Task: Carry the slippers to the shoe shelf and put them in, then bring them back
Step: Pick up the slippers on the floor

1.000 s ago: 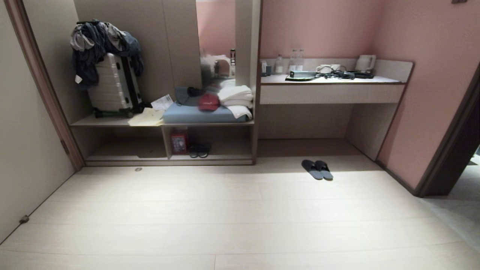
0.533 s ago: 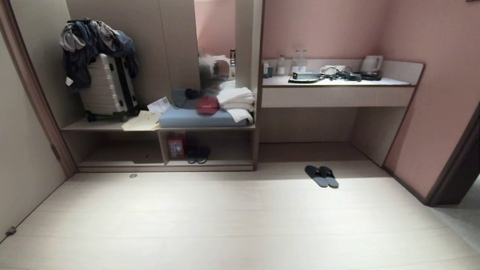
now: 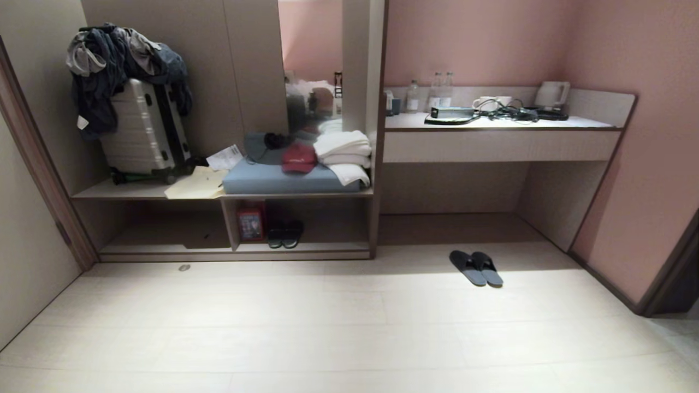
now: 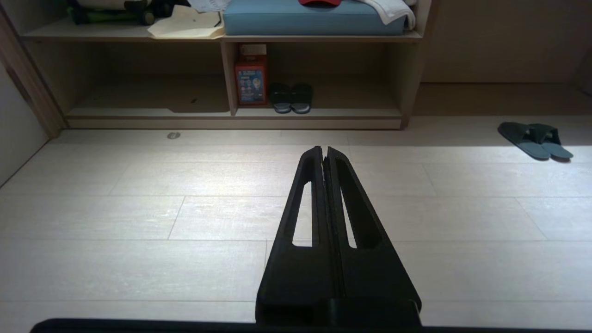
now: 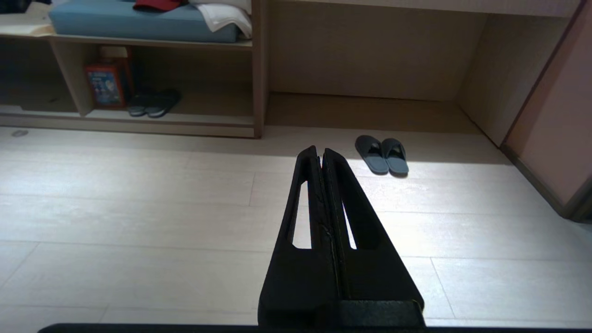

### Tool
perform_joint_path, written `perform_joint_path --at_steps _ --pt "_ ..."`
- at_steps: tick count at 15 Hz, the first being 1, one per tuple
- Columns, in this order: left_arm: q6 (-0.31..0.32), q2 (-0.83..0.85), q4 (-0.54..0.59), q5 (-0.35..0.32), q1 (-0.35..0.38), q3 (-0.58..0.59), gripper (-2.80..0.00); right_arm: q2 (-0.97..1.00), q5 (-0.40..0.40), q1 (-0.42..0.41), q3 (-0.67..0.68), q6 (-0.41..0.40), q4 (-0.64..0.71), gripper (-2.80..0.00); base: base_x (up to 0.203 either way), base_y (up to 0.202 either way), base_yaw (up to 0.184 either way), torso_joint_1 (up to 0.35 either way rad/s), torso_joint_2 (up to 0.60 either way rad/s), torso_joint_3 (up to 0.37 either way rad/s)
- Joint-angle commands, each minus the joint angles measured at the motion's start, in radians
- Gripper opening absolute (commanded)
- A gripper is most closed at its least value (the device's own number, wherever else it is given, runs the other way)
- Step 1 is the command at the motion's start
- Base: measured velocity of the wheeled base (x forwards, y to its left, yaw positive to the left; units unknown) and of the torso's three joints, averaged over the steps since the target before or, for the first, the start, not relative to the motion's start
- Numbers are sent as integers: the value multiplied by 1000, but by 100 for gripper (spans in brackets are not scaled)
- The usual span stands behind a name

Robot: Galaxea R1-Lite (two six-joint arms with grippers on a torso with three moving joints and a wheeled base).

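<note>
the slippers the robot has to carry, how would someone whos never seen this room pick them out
Find the long pale desk counter against the pink wall; on the bare floor just in front of the opening beneath it lie the slippers, a flat dark pair side by side with grey-blue soles. The other dark pair sits inside the shoe shelf, beside a red box; these lie out in the open.

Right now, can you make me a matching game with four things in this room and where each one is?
Things:
1. flat dark grey slide slippers
2. round red cap
3. ribbed silver hard suitcase
4. white electric kettle

Places:
A. on the long pale desk counter
B. on the blue cushion
C. on the pale floor, in front of the desk
D. under a heap of dark clothes

Pairs: 1-C, 2-B, 3-D, 4-A
</note>
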Motion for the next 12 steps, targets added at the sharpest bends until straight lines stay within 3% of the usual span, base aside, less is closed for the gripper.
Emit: perform_joint_path --at_steps 1,12 --pt "0 0 0 0 0 0 -280 0 0 0 0 0 0 -280 206 0 -4 1 1 5" --pt "0 2 0 0 0 0 -280 -1 0 0 0 0 0 -280 198 0 0 2 3 2"
